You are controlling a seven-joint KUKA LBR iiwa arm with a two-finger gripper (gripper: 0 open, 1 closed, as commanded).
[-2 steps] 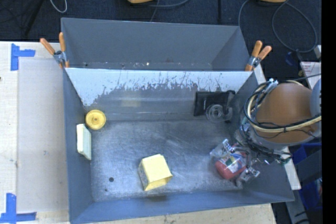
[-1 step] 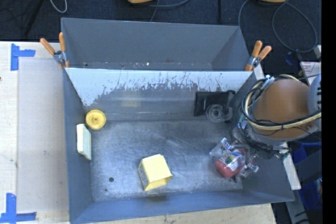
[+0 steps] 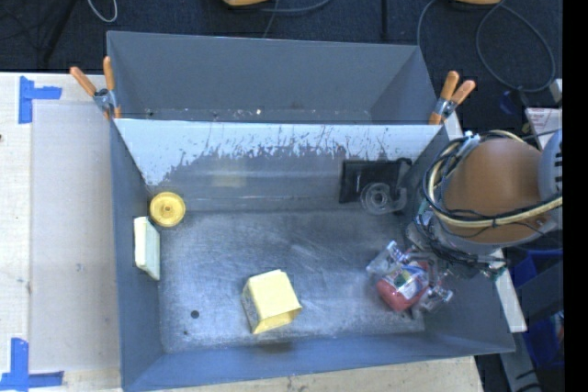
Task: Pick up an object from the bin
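Note:
My gripper point(image 3: 452, 256) shows as a dark body under the arm's orange cover, at the bin's right side. Just below and left of it lies a red thing in a crinkled clear wrapper point(image 3: 401, 285), on the bin floor near the front right corner. The gripper's lower end meets this wrapped thing, and I cannot make out whether it is gripped. A black tape-dispenser-like thing point(image 3: 372, 184) with a grey round part lies against the back wall, up and left of the gripper.
A yellow block point(image 3: 270, 300) lies at the front middle of the floor. A yellow round disc point(image 3: 167, 209) and a pale yellow bar point(image 3: 147, 247) sit by the left wall. The arm with its cables covers the right wall.

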